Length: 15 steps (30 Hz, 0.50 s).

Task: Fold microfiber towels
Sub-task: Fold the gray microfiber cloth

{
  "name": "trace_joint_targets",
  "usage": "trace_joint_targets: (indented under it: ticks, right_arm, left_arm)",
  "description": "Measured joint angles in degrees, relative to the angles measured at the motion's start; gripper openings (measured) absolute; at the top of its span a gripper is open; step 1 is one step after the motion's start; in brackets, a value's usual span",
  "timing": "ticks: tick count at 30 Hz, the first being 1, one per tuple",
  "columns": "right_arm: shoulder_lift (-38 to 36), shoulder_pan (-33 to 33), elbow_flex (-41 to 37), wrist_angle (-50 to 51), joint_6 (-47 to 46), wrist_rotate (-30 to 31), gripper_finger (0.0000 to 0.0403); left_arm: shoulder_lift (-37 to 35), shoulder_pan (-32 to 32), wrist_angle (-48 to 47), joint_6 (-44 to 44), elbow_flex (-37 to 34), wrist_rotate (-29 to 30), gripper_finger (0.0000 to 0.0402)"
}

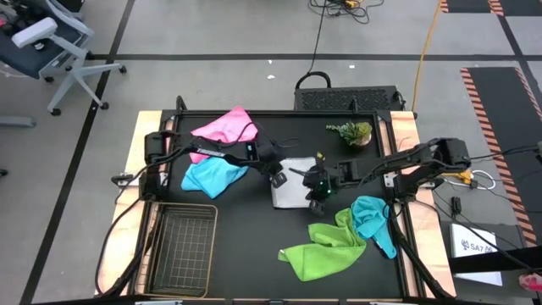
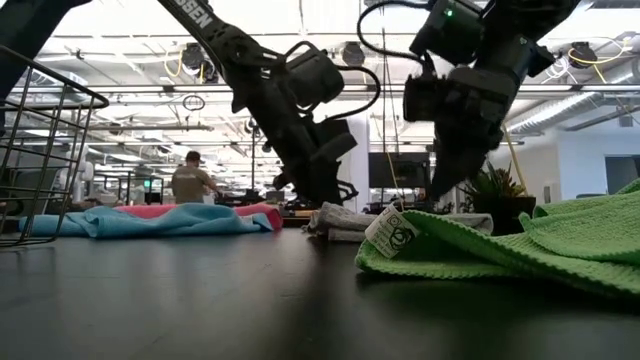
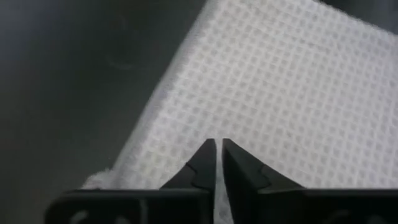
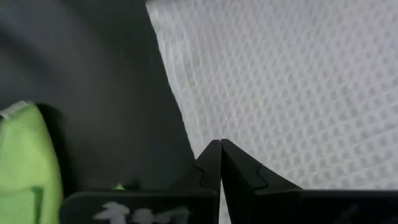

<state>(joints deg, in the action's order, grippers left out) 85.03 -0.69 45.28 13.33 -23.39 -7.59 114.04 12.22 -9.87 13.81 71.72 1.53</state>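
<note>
The grey-white towel (image 1: 290, 186) lay folded near the middle of the black table (image 1: 246, 246), and both grippers were over it. The left gripper (image 1: 278, 179) stood at the towel's 9 o'clock edge, its fingers (image 3: 202, 168) drawn nearly together with only a thin slit between them, over the waffle-weave cloth (image 3: 280, 93). The right gripper (image 1: 315, 191) stood at the towel's 4 o'clock corner, its fingers (image 4: 211, 165) pressed together over the cloth's edge (image 4: 280, 87).

From the towel, the pink towel (image 1: 225, 127) lay crumpled at 10 o'clock, with the light blue towel (image 1: 212, 176) just below it at 9 o'clock, the 2 touching. The lime green towel (image 1: 326, 250) was spread in loose folds at 5 o'clock, its label (image 2: 392, 232) showing in the low view, and the teal towel (image 1: 373, 219) touched it at 4 o'clock. The wire basket (image 1: 182, 246) sat at 7 o'clock and the small potted plant (image 1: 354, 132) at 1 o'clock
</note>
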Motion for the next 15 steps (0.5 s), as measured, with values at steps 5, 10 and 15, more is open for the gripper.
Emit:
trace_joint_targets:
  ticks: [5,10,15]
  right_arm:
    - [3.1,-1.15,0.0,-0.38,0.01,-0.2,0.0]
    - [3.08,-1.08,0.0,-0.13,0.03,-0.03,0.0]
    - [3.08,-1.07,0.04,1.01,0.01,-0.08,0.0]
  left_arm:
    - [0.0,1.33,0.26,0.36,0.0,0.09,0.0008]
    - [0.94,1.47,0.16,0.12,0.04,0.0,0.0004]
    - [3.93,1.38,0.74,1.27,0.25,-1.87,0.0006]
